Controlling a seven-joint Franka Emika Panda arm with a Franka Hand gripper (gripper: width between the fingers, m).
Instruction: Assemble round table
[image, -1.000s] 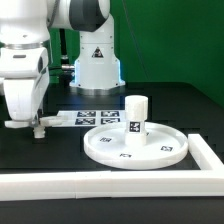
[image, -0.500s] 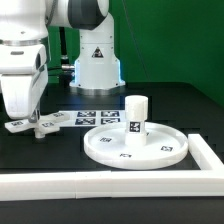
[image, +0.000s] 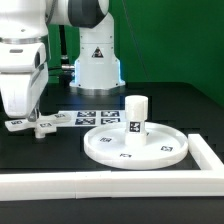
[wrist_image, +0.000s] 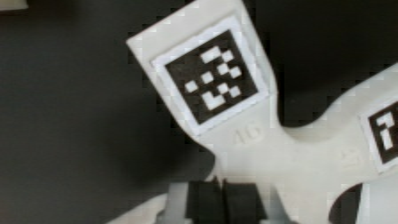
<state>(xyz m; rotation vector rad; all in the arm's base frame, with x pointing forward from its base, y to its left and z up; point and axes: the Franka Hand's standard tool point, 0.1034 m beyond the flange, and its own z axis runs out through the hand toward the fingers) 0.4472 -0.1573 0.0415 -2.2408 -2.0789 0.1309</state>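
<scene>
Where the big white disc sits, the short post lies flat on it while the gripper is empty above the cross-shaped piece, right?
Not quite. In the exterior view the post stands upright on the disc, not flat. The gripper is indeed empty above the cross-shaped piece, off to that view's left.

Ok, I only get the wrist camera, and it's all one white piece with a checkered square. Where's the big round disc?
Observer: The round disc lies flat on the table, toward the exterior view's right of the claw and your cross piece.
Operator: Is anything on it?
Observer: Yes, the short post stands upright at its middle.
Operator: And what's behind it?
Observer: The marker board lies flat, just behind the disc.
</scene>
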